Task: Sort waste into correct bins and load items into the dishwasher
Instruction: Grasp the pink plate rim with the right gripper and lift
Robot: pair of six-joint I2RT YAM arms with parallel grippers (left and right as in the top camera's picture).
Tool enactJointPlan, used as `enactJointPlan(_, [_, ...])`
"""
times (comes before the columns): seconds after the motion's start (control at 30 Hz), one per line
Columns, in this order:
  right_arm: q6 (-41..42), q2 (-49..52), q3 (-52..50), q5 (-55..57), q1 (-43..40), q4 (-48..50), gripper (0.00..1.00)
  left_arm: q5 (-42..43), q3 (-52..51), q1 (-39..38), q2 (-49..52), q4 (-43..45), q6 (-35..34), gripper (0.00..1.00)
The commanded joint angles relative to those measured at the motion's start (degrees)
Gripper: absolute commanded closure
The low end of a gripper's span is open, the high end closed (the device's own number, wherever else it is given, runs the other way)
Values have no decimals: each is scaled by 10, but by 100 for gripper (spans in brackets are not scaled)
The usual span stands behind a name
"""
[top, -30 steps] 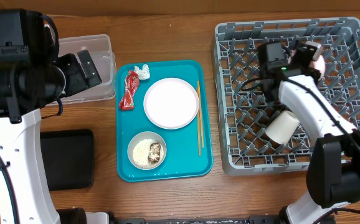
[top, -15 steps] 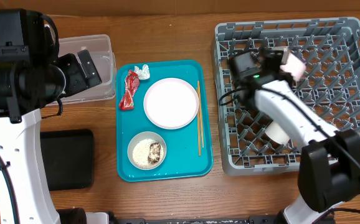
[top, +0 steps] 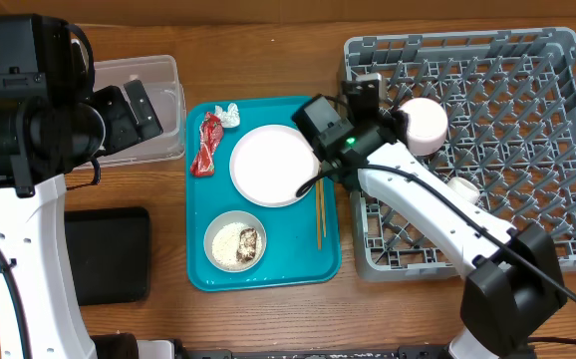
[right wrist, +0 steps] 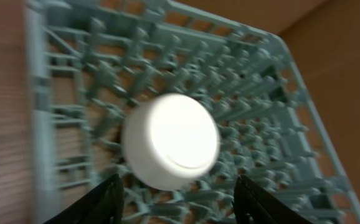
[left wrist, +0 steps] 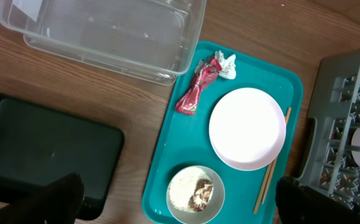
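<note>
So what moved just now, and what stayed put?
The right gripper swung left across the rack toward the tray. The white bowl in front of it moved left too; whether it is gripped is unclear. The left gripper, plate, food bowl, wrapper and chopsticks stayed put.

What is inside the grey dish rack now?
A white bowl sits in the rack. Part of a white cup shows; the right arm covers the rest.
</note>
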Motion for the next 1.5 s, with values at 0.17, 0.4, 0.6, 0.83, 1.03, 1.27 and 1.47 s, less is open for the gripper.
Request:
enactJointPlan(0.17, [-117,-4,43,-483,-4,27,43,-7,1,1,0,2,-4,0])
enactJointPlan(0.4, [-78,56,43,-632,-5,-13,50,-7,1,1,0,2,-4,0])
enactJointPlan(0.6, [188,111,43,-636,-5,11,41,-7,1,1,0,2,-4,0])
enactJointPlan(0.83, [251,174,43,-674,-9,21,41,-7,1,1,0,2,-4,0])
enactJointPlan(1.03, [268,192,43,-680,-9,19,39,-7,1,1,0,2,-4,0])
enactJointPlan(1.27, [264,197,43,-666,-9,34,85,-7,1,1,0,2,-4,0])
enactJointPlan(1.47, [258,173,43,-649,-10,3,96,-7,1,1,0,2,-4,0])
